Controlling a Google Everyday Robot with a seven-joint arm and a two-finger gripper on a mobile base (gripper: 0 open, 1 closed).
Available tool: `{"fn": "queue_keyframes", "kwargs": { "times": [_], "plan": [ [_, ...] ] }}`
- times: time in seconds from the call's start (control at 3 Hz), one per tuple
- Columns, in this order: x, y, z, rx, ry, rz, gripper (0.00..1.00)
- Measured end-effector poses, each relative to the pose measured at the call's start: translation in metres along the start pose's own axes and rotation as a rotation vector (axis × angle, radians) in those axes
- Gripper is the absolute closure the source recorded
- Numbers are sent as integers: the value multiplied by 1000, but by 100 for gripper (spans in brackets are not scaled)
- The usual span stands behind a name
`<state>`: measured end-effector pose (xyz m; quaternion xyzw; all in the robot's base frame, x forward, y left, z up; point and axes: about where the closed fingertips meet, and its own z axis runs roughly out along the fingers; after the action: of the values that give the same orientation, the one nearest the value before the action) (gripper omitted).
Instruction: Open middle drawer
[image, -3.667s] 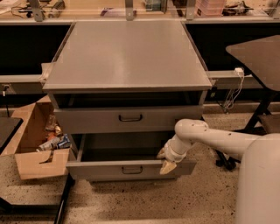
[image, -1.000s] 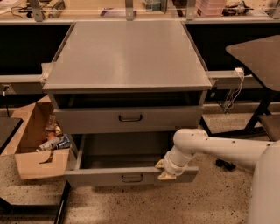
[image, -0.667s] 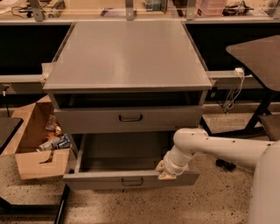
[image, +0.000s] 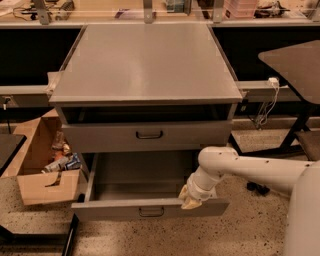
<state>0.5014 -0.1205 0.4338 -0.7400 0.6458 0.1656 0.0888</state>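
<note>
The grey metal cabinet (image: 145, 62) stands in the middle of the camera view. The middle drawer (image: 150, 210) is pulled well out toward me, and its empty inside shows. Its small dark bar handle (image: 151, 212) sits at the centre of the front panel. My gripper (image: 190, 199) is at the top edge of that front panel, right of the handle, at the end of my white arm (image: 250, 172) reaching in from the right. The upper drawer (image: 147, 135) above stands slightly out. Any lower drawer is hidden under the open one.
An open cardboard box (image: 42, 165) with clutter sits on the floor at the cabinet's left. A dark table (image: 295, 62) stands at the right, with a cable and plug (image: 270, 82) behind it. A dark bar (image: 70, 237) lies on the speckled floor at front left.
The middle drawer has slid further out toward me. My gripper has moved out toward me with its front panel.
</note>
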Motion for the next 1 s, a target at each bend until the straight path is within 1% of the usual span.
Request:
{"fn": "queue_keyframes", "kwargs": {
  "times": [0.33,0.67,1.0],
  "plan": [
    [-4,21,4,-41,-47,-3,100],
    [-5,23,5,-48,-57,-3,98],
    [-8,33,7,-73,-90,-4,74]
  ]
}}
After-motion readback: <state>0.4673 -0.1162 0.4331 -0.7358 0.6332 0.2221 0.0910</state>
